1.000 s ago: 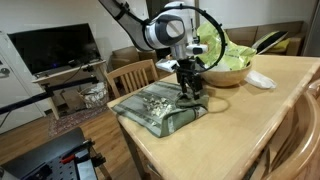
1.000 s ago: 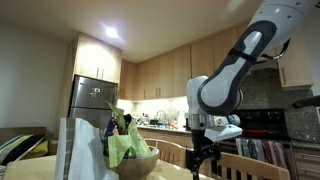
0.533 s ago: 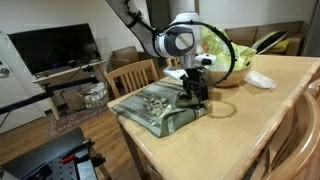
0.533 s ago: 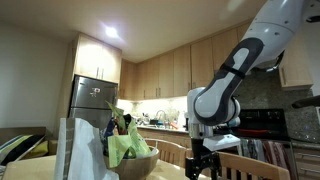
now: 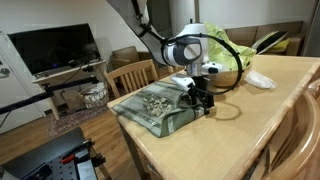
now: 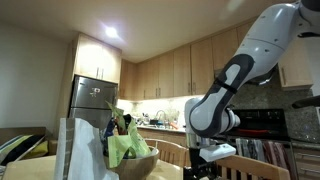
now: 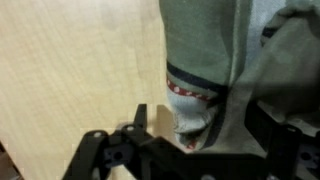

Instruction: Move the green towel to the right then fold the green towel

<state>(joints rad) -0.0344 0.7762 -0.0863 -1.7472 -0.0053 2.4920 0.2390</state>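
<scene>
Towel (image 5: 152,108) lies rumpled near a corner of the bench (image 5: 250,125), one hem between the parted, empty jaws of the claw (image 5: 200,98); recommend lowering until both jaws straddle the hem and pinching all layers, lest the drag rightward slip.

Item: readable text, labels, brands, numbers, signs. Count: 0 in any of my views. Nearest candidate: a red-and-white band (image 7: 196,96) along a hem of the green towel (image 7: 200,40), seen from my wrist. It is a pattern of white dots on red, not lettering.
</scene>
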